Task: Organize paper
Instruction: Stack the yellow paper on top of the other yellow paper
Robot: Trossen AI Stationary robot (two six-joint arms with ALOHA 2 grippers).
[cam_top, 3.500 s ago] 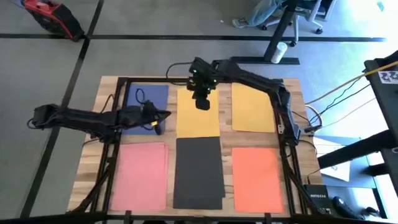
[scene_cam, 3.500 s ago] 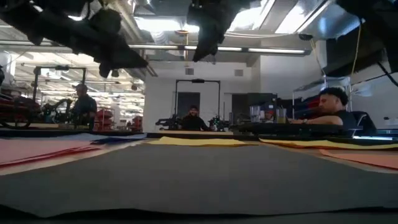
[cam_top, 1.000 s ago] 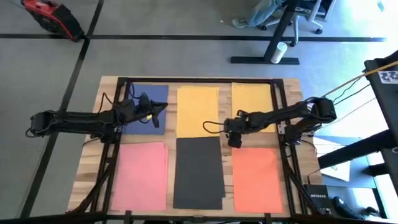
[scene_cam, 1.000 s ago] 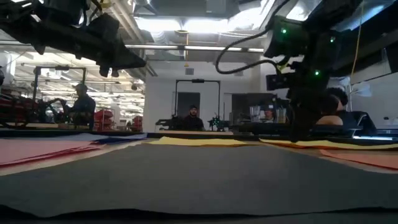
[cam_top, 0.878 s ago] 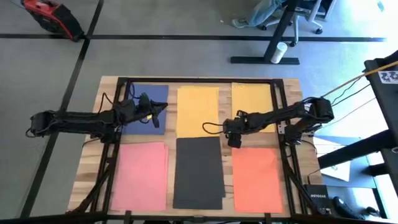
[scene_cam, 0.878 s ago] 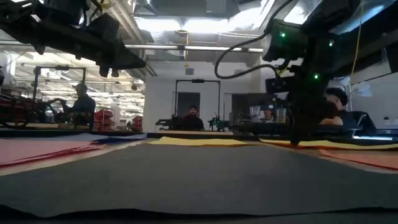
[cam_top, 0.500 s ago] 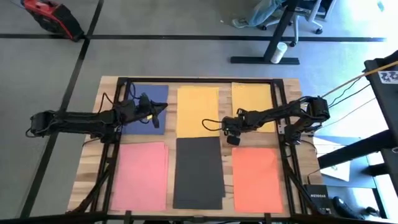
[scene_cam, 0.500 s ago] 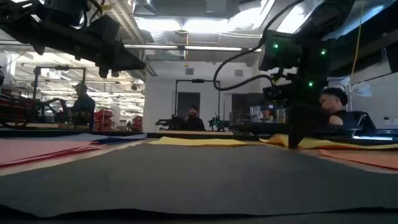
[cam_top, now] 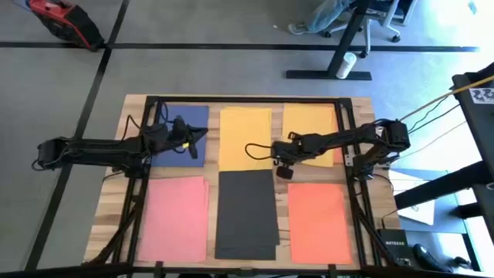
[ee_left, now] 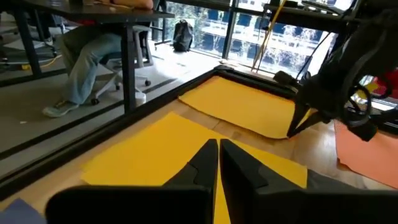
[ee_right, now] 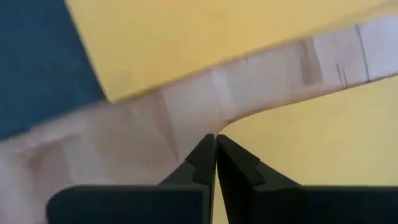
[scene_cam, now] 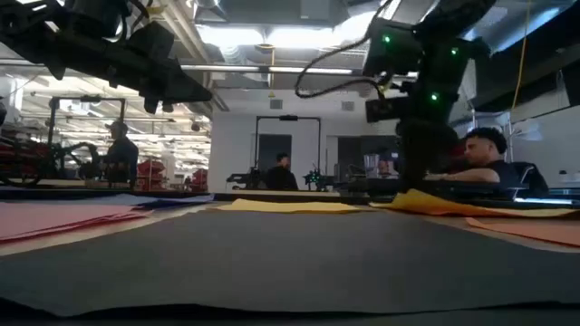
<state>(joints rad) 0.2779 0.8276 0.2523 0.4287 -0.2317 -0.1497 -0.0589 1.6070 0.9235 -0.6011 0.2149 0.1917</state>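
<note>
Right gripper [cam_top: 284,170] is down at the near left corner of the right-hand yellow sheet [cam_top: 310,132]; its fingers [ee_right: 208,163] are pressed together with that sheet's edge pinched between them, and in the low view the corner lifts off the table under it. Left gripper [cam_top: 201,133] hangs over the blue sheet [cam_top: 182,134] at the far left, its fingers [ee_left: 205,163] closed on nothing and pointing toward the middle yellow sheet [cam_top: 245,137].

Six stacks of sheets lie in two rows on the wooden table [cam_top: 136,110], inside a dark frame. Far row: blue, yellow, yellow. Near row: pink [cam_top: 175,218], black [cam_top: 246,213], orange [cam_top: 319,222]. The held yellow sheet sits skewed, its near left corner pulled toward the middle sheet, just above the gap between black and orange.

Beyond the table the low view shows a lit workshop with people seated: one at left [scene_cam: 119,151], one at centre [scene_cam: 281,172], one at right [scene_cam: 490,160].
</note>
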